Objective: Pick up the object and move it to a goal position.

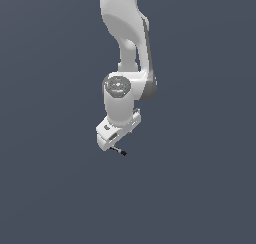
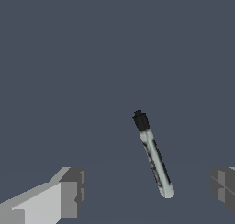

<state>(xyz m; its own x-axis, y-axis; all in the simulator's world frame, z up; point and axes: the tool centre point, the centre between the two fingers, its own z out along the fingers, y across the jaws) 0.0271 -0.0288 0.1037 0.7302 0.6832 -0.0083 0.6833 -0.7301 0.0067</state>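
Basically, marker (image 2: 153, 158): thin grey barrel w/ black cap, lying low-centre between fingers (image 2: 69, 199). Gripper (image 2: 147, 191) open, arm pointing down.

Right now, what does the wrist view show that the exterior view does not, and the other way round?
Only the wrist view shows the stick's detail: a black cap on one end, a light grey, streaked body, and the two finger pads standing wide apart, with the stick between them and touching neither. Only the exterior view shows the white arm reaching down and the whole claw above the floor. Both show the stick and the plain dark grey ground.
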